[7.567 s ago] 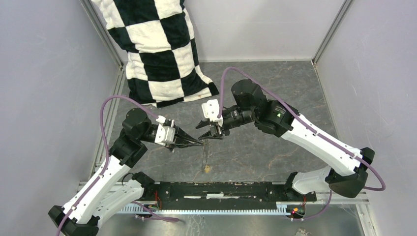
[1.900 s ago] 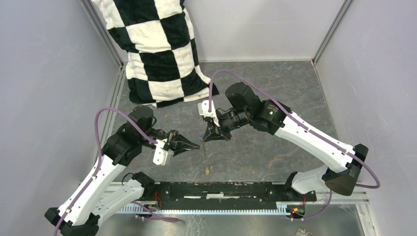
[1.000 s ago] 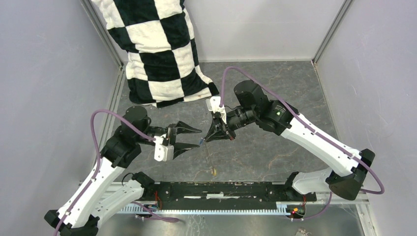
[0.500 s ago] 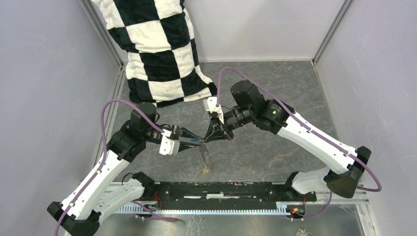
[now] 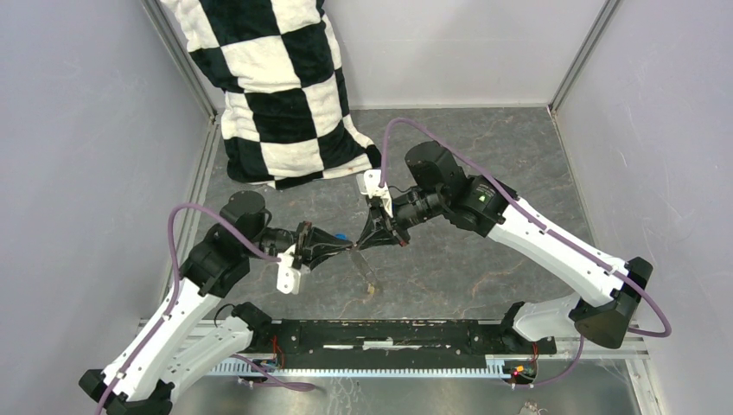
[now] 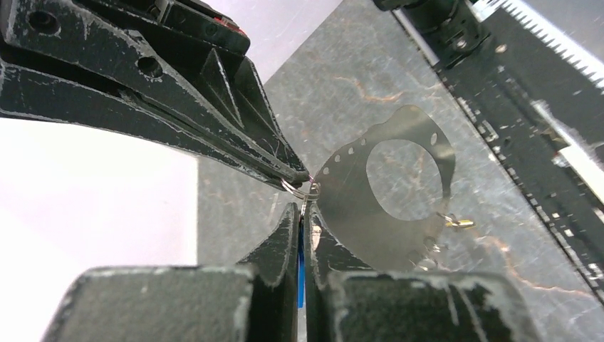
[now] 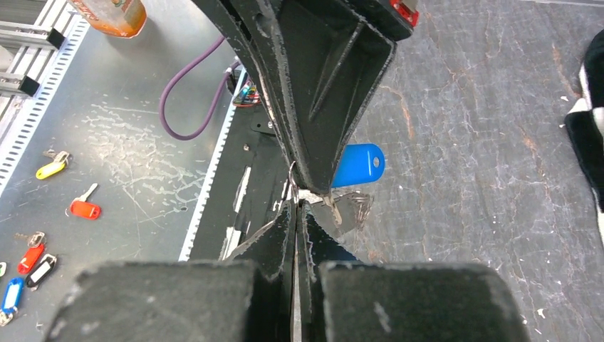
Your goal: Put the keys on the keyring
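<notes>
I am in the middle of threading the second key. My left gripper (image 6: 300, 211) is pinched fully shut on the blue key (image 7: 358, 165). The plastic head sticks out to one side of the fingers, and what I take for the blade runs forward between the tips (only a thin sliver of it shows).

My right gripper (image 7: 295, 207) is also closed tight, tip to tip with the left one. It holds the keyring (image 6: 342, 208) by its top, where a small ring (image 6: 288, 187) sits right at the fingertips. I cannot tell whether the pinch is on that ring or on the edge beside it. From my left wrist the keyring looks like a thin silvery plate with a big round opening and little holes along its rim. It hangs free below the two grippers, above the table (image 5: 484, 156) and not resting on it.

The gold key (image 6: 459, 223) dangles from the lower rim, so I judge that one is already on and about half the job is done.

The blue key touches or nearly touches the small ring, but I cannot see that it has passed through. The next move calls for a very small, straight push of the blue key into the ring. The right gripper must hold steady, because the hanging plate will swing at any nudge. Only once the key is caught should I let the left fingers open.
</notes>
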